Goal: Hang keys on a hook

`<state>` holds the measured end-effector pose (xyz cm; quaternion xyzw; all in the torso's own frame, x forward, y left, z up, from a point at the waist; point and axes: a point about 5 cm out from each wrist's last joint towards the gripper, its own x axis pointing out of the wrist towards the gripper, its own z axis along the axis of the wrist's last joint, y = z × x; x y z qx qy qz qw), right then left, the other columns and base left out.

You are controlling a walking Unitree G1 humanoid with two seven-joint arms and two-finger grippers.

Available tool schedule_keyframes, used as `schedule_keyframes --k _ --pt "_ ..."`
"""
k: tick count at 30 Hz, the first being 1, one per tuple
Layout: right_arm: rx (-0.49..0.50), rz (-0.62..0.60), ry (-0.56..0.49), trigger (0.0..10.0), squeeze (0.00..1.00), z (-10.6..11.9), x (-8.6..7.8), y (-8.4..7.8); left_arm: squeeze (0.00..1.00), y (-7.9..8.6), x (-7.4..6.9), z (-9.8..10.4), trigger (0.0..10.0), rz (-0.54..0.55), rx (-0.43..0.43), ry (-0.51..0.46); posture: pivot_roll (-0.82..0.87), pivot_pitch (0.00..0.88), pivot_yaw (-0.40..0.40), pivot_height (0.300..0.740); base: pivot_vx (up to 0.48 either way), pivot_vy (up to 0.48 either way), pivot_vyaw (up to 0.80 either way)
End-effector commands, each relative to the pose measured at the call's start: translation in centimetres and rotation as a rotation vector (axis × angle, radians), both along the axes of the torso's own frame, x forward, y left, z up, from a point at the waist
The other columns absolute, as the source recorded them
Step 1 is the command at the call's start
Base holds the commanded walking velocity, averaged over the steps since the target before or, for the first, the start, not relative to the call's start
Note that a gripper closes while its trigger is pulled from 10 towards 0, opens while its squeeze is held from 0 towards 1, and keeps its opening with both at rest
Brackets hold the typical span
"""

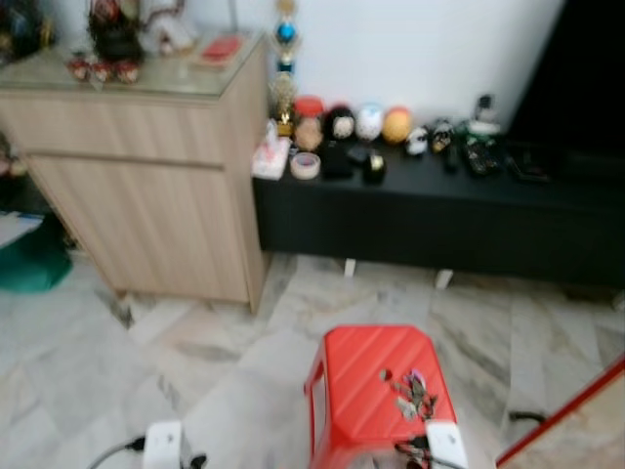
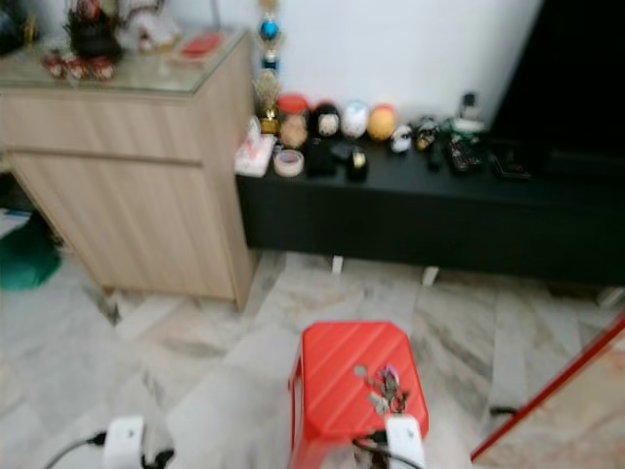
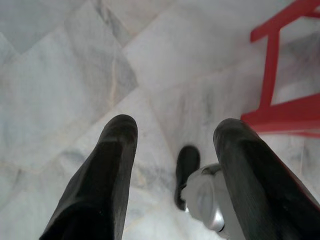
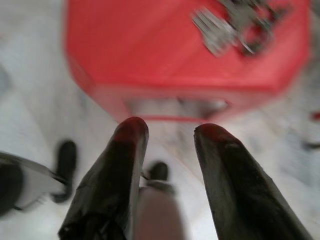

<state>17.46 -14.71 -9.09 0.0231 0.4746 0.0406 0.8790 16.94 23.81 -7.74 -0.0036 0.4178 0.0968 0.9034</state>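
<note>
The keys (image 1: pixel 410 393), a tangled metal bunch with a small ring, lie on the ribbed top of a red plastic stool (image 1: pixel 356 376) standing on the veined marble floor (image 1: pixel 195 352), so the step in hand looks like the approach before any pickup. The right gripper (image 4: pixel 167 137) hangs just short of the stool with jaws spread and empty, and the left gripper (image 3: pixel 175 145) hangs over bare floor, jaws likewise apart. Next, I judge, the right arm must reach forward over the stool's ribbed top and close on the bunch.

Keys (image 1: pixel 412 391) atop red stool (image 1: pixel 361 366), marble floor (image 1: pixel 195 352).
</note>
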Motion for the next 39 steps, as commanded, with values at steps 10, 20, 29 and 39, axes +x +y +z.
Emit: schedule_keyframes --k 10,20,29,39 --pt "-0.025 -0.043 0.022 10.0 0.00 -0.31 -0.83 -1.45 0.00 -0.83 0.14 -0.13 10.0 -0.002 -0.031 -0.011 0.07 0.000 -0.069 0.740 0.000 0.000 0.00" --pt "-0.026 -0.044 0.020 10.0 0.00 -0.28 -0.77 -1.53 0.00 -0.81 0.03 -0.17 10.0 0.003 -0.033 -0.008 0.06 0.002 -0.070 0.740 0.000 0.000 0.00" --pt "-0.025 -0.042 0.022 10.0 0.00 -0.30 -0.80 -1.49 0.00 -0.74 -0.14 -0.25 10.0 0.008 -0.032 -0.002 0.06 0.001 -0.069 0.740 0.000 0.000 0.00" --pt "-0.025 -0.038 0.023 10.0 0.00 -0.33 -0.86 -1.41 0.00 -0.60 -0.19 -0.23 10.0 0.010 -0.033 -0.002 0.06 0.000 -0.064 0.740 0.174 0.000 0.00"
